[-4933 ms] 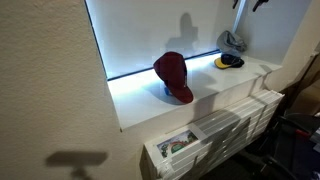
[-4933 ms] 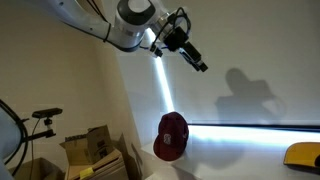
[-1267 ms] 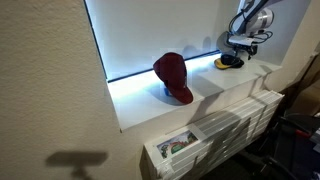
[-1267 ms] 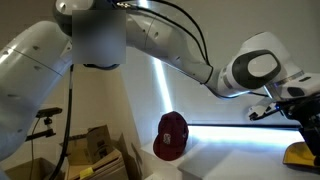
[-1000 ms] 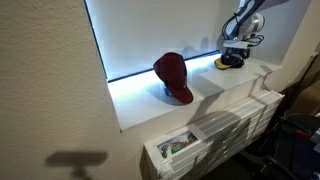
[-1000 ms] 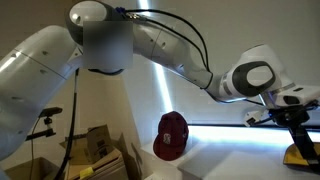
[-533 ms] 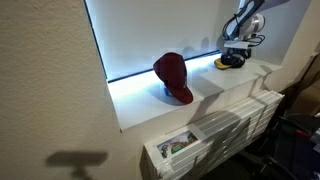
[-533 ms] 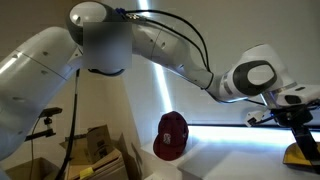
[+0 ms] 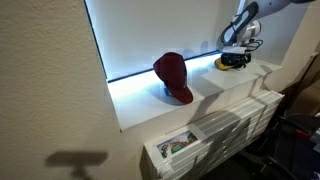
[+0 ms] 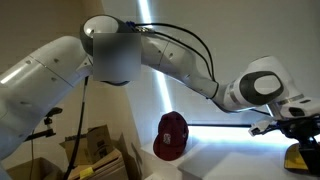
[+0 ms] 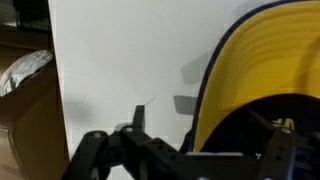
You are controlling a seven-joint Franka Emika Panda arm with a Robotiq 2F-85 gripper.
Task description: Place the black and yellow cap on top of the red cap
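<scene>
The black and yellow cap (image 9: 231,62) lies at the far end of the white sill; its yellow brim shows in an exterior view (image 10: 300,156) and fills the upper right of the wrist view (image 11: 265,60). My gripper (image 9: 237,51) hangs right over this cap, open, with one finger over the sill and the other over the black crown in the wrist view (image 11: 190,152). It also shows low above the brim in an exterior view (image 10: 299,133). The red cap (image 9: 173,76) sits on the middle of the sill, well away from the gripper, and shows in the second exterior view too (image 10: 171,134). The grey cap is hidden behind the gripper.
The white sill (image 9: 200,98) runs along a bright window and ends at a wall near the black and yellow cap. A white radiator (image 9: 225,135) and a box of items (image 9: 175,146) sit below it. Cardboard boxes (image 10: 92,148) stand on the floor.
The arm has dropped much lower over the black and yellow cap. Both caps lie where they were.
</scene>
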